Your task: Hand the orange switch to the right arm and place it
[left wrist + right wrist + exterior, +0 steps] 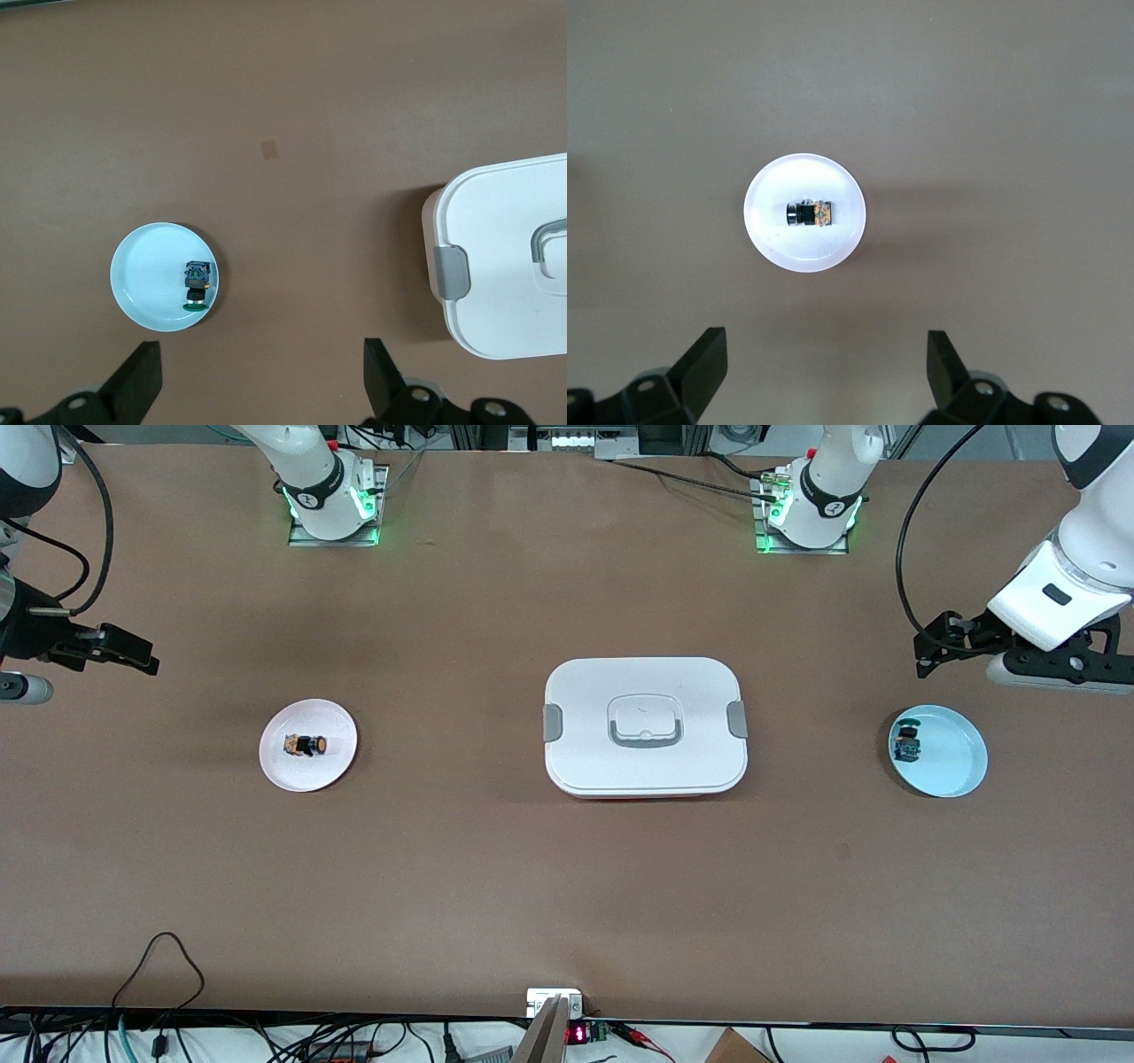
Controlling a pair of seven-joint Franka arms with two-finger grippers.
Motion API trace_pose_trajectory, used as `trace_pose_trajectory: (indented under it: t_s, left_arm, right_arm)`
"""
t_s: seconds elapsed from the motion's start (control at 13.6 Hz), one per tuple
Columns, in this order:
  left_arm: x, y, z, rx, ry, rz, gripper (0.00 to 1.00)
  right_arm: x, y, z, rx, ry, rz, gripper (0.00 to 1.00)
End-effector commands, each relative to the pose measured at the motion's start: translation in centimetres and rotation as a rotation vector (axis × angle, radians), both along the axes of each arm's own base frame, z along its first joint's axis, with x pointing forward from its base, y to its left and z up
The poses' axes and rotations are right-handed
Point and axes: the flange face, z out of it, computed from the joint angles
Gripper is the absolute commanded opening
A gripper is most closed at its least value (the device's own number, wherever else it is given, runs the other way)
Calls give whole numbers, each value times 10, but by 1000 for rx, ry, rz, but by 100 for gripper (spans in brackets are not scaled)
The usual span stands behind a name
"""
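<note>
The orange switch (306, 745) lies on its side on a small white plate (283, 766) toward the right arm's end of the table. In the right wrist view the switch (809, 213) lies in the middle of the plate (771, 239). My right gripper (124, 651) is open and empty, up in the air over bare table beside that plate; in its wrist view (827, 363) the fingers stand wide apart. My left gripper (935, 646) is open and empty, over bare table beside a light blue plate (952, 766); its wrist view (261, 372) shows nothing between the fingers.
A green-capped switch (907, 742) lies on the light blue plate (142, 274) at the left arm's end. A white lidded box (645, 726) with grey clips and a handle stands at the table's middle, also in the left wrist view (505, 257).
</note>
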Motion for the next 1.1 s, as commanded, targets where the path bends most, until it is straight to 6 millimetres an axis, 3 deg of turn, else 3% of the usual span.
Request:
trace_pose_trajectory:
  t_s: [0.0, 0.52, 1.03]
  left_arm:
    - [3, 1, 5, -11, 7, -18, 100]
    - [3, 1, 6, -11, 6, -18, 100]
    - [3, 0, 6, -11, 6, -20, 100]
  right_arm:
    - [-1, 8, 17, 12, -34, -5, 100]
    - [-3, 22, 16, 10, -23, 32, 100]
    - [-10, 16, 11, 9, 5, 20, 100]
